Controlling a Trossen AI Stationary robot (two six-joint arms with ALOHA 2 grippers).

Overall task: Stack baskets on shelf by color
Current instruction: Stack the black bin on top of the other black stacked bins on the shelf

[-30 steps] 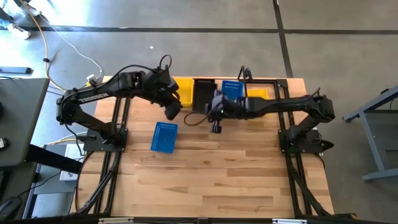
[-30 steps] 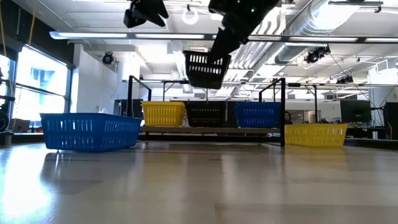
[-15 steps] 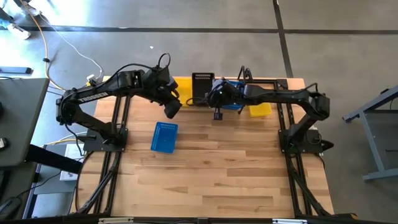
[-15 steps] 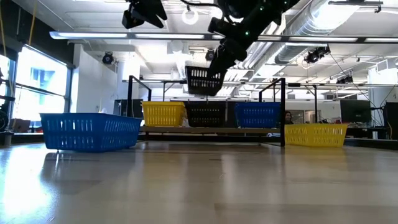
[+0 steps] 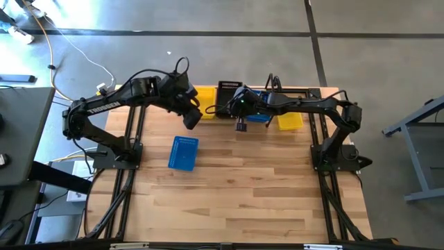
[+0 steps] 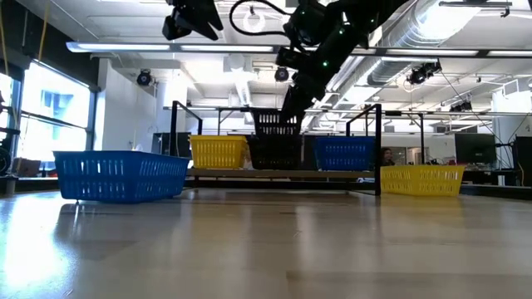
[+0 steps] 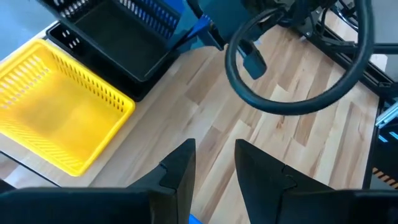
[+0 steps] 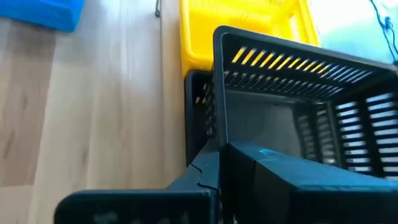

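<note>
The right gripper [image 6: 287,104], clamped on the rim of a light, stiff black perforated plastic basket [image 6: 277,124], seemingly grips securely; the left gripper [image 7: 212,163] hangs apart, empty.

Industrial lab: exposed ceiling ducts [image 6: 432,33], concrete floor [image 5: 229,48].
</note>
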